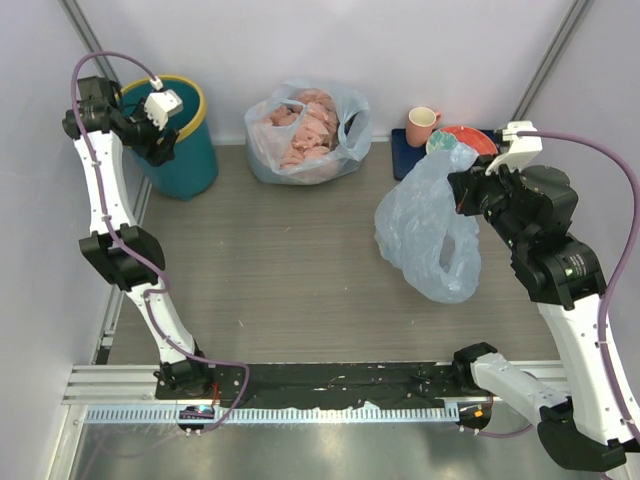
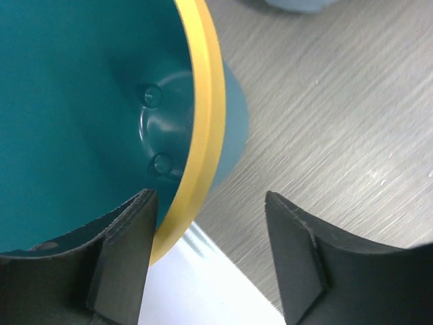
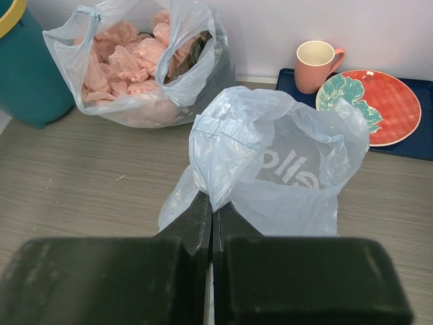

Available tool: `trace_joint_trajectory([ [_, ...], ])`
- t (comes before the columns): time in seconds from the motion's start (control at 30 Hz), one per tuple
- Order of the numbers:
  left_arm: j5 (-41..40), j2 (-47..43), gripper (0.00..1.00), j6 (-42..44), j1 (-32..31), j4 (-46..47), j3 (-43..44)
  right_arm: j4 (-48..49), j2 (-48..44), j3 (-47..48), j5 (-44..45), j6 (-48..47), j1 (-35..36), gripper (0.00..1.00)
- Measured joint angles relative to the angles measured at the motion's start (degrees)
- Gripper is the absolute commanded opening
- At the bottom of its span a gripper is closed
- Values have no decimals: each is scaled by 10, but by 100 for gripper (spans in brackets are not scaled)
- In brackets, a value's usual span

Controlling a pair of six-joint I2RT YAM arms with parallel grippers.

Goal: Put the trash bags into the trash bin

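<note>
grey wood-grain table (image 1: 290, 290): teal trash bin (image 1: 185, 150) in the far left corner, clear bag (image 1: 305, 130) of pink lumps mid-back, navy tray (image 1: 402, 155) back right, light-blue trash bag (image 1: 425, 230) hanging from the right gripper on the right

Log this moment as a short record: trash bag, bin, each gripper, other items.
bag: large translucent light-blue plastic film bag, held up by its top, well to the right of the bin, not in it
bin: round teal plastic bucket with yellow rim, far left corner
left gripper: open, one finger inside the bucket's rim, one outside
right gripper: shut on the bag's film
other items: clear bag of pink lumps; pink mug; red plate
</note>
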Motion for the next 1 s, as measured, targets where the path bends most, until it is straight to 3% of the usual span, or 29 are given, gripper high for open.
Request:
trace_joint_trajectory([
  [0.27, 1, 6, 46, 130, 3, -45, 8, -3, -2, -1, 0, 0, -1, 1],
  [0.73, 3, 6, 47, 190, -19, -50, -16, -4, -2, -4, -4, 3, -1, 1],
  [0.93, -4, 8, 31, 190, -42, -49, -41, -4, -2, -4, -4, 3, -1, 1],
  [1.0, -5, 5, 17, 188, -47, -50, -62, -4, -2, -5, -4, 3, -1, 1],
])
